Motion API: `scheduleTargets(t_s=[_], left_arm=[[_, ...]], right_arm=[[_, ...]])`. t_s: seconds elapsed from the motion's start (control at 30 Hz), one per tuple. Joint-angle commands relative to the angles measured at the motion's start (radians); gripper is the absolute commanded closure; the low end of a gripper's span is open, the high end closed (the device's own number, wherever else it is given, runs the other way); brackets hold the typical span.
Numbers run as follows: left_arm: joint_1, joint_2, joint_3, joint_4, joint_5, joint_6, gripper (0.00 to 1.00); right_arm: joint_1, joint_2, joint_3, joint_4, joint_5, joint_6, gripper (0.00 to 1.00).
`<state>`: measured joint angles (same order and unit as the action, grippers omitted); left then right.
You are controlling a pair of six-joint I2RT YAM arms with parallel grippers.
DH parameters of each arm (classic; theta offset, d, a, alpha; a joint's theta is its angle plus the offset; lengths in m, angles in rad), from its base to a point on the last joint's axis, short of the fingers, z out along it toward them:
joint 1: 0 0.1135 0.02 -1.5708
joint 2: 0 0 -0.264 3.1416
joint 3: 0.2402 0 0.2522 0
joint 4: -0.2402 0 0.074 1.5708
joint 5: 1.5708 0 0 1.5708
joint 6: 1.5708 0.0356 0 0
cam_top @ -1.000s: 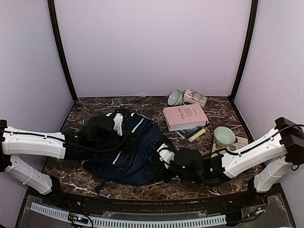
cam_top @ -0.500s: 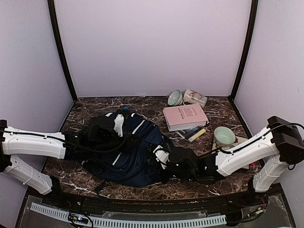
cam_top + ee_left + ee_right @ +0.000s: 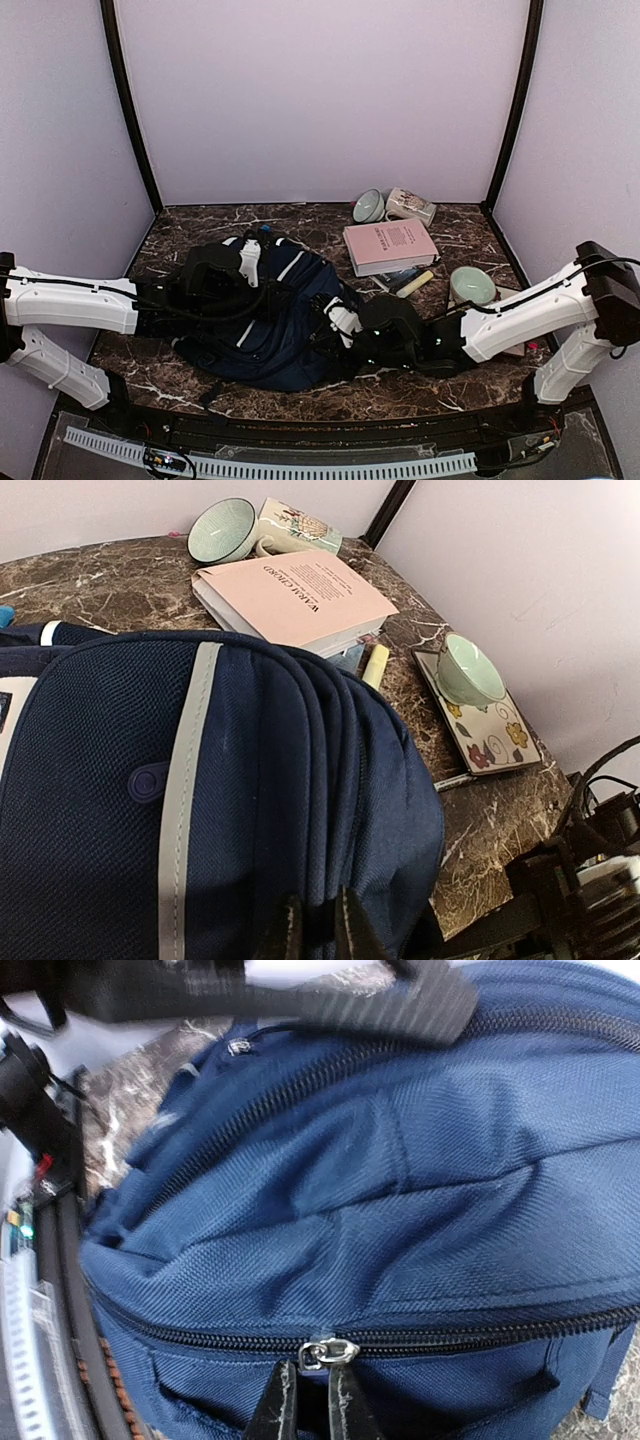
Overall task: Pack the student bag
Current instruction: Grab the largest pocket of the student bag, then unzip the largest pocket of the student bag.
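The navy student bag [image 3: 275, 315] lies on the marble table, left of centre. It fills the left wrist view [image 3: 200, 780] and the right wrist view [image 3: 400, 1180]. My left gripper [image 3: 262, 288] is at the bag's upper part, and its fingertips [image 3: 312, 930] are shut on a fold of the bag's fabric. My right gripper [image 3: 340, 322] is at the bag's right side. Its fingertips [image 3: 310, 1405] are closed just under the metal zipper slider [image 3: 328, 1351], pinching its pull. That zip line runs closed on both sides of the slider.
A pink book [image 3: 388, 245] lies right of the bag, with a yellow marker [image 3: 415, 284] beside it. A green bowl [image 3: 368, 206] and a mug on its side [image 3: 410, 206] are at the back. A green cup [image 3: 471, 286] stands on a flowered tile at the right.
My right gripper stayed at the bag's right side, only turning slightly. The left arm has not moved.
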<state>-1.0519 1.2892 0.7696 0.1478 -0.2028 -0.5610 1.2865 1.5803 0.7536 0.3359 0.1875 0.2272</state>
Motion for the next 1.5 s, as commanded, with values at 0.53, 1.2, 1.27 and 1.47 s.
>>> scheduleTargets(t_s=[0.53, 1.2, 1.27, 1.47], left_arm=[[-0.002, 0.002, 0.011, 0.153, -0.021, 0.028, 1.0], [0.008, 0.118, 0.105, 0.136, -0.134, 0.115, 1.0], [0.021, 0.113, 0.125, 0.11, -0.134, 0.127, 1.0], [0.056, 0.074, 0.161, 0.082, -0.066, 0.127, 1.0]], right_arm=[[-0.112, -0.163, -0.048, 0.083, -0.526, 0.246, 1.0], [-0.027, 0.103, 0.144, 0.093, -0.561, 0.44, 1.0], [-0.005, 0.123, 0.16, 0.09, -0.527, 0.445, 1.0], [0.039, 0.196, 0.199, 0.057, -0.332, 0.463, 1.0]])
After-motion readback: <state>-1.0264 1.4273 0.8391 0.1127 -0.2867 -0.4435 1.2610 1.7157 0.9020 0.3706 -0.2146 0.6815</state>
